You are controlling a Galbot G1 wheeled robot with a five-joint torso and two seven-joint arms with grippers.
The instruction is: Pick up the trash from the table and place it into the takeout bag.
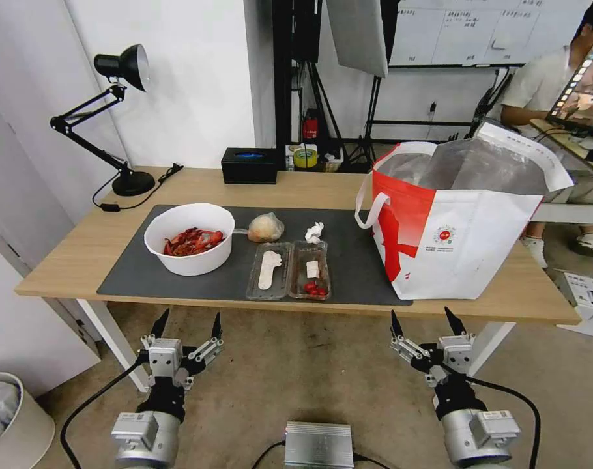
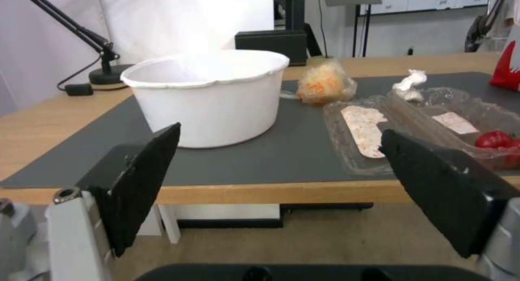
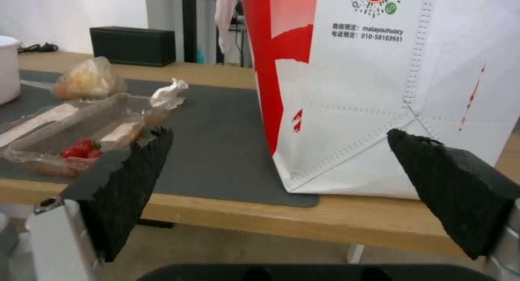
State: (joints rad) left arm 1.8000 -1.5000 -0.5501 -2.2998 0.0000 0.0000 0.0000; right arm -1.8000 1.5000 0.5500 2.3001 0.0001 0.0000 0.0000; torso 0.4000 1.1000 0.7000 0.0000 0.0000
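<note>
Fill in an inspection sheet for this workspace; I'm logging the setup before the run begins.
Surface: light-wood table with a dark grey mat.
Job's things: white bowl of red shells, small clear bag, crumpled tissue and open clear tray on the mat; takeout bag upright and open on the table's right end.
Clutter: black tissue box, desk lamp.
Grippers: left gripper and right gripper open, empty, held low in front of the table edge.
Cables: lamp cord on the table; arm cables by the floor.
Surroundings: white bin, light stands behind.
</note>
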